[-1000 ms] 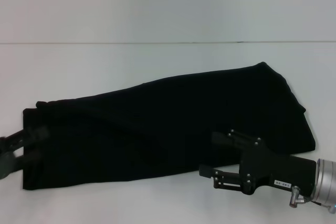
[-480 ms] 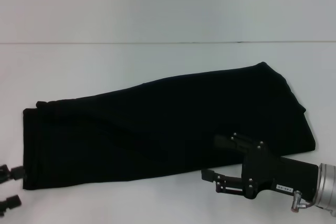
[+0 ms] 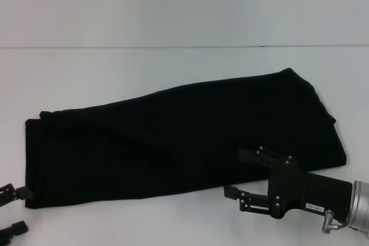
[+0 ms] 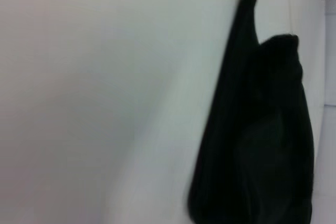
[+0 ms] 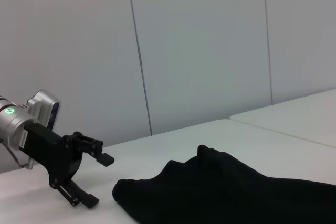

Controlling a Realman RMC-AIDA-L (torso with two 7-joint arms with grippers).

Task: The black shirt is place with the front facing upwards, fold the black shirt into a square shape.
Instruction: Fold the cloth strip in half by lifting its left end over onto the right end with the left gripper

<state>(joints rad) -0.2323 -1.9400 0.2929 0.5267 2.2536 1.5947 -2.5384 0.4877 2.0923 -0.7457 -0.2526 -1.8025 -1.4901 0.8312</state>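
Two open black grippers, left [image 3: 12, 211] and right [image 3: 241, 174], flank the folded soft black shirt [image 3: 173, 148] (a long band) near the white table's [image 3: 173, 73] front edge.

Small white label strip on the right gripper [image 3: 241, 175] body, near right, characters too small to read, no lettering showing on the folded black shirt [image 3: 184, 136], nothing else legible anywhere

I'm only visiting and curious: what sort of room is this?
Probably a lab or test bench, not a home: a bare white table, plain panelled walls, and just the black shirt between the left gripper and right gripper.
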